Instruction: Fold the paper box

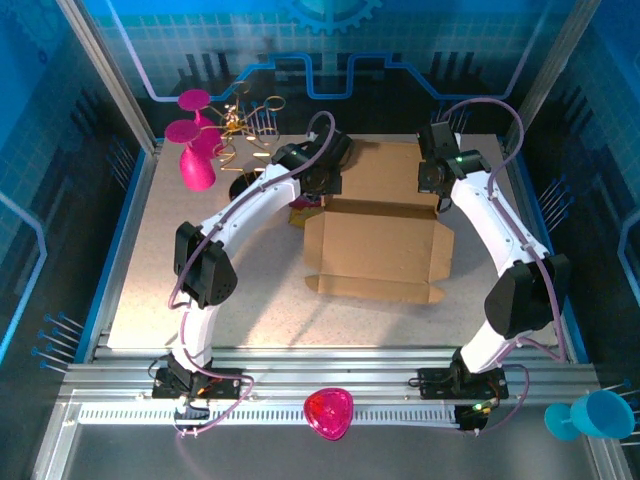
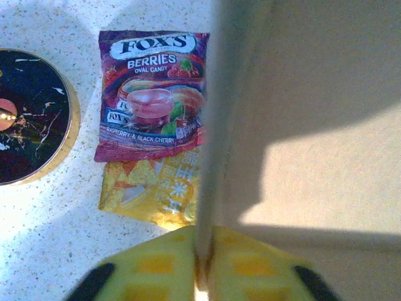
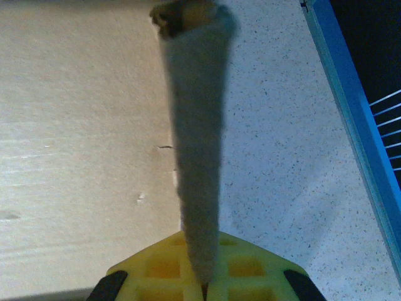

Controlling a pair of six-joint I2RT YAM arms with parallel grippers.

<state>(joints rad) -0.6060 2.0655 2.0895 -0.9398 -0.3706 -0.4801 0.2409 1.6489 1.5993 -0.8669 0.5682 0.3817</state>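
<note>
**With Both Side Flaps Between the Pads, the Box Is Ready for Its Fold**

Since the paper box (image 1: 380, 245) lies near the middle of the table (image 1: 200, 290), between the two arms, each arm reaches it from its own side. It is plain brown corrugated card. The broad near panel lies flat, with small tabs jutting from its corners, and a second panel stretches away behind it.

The left gripper (image 2: 202, 266) is just starting to open around the left side flap (image 2: 210, 125), which stands on edge between the yellow, waffle-patterned pads. The right gripper (image 3: 203, 279) is clamped on the right side flap (image 3: 197, 125), a thin upright strip that looks slightly frayed at its far end.

The step in hand appears to be raising these side walls. To do it well, the two arms should probably move together, so that each flap turns cleanly on its scored crease and the sheet does not twist or skid across the speckled tabletop. Corrugated card is stiff along its flutes and springs back, so a firm, even pinch close to the crease should serve better than a hold at the tip. A jerk could buckle the wall.

Just beside the left flap lie a glossy berry candy packet (image 2: 153, 94) and, partly under it, a crinkled yellow packet (image 2: 153, 194). A round dark disc (image 2: 28, 116) with a gold rim sits further left. A blue rail (image 3: 351, 94) edges the table on the right.
</note>
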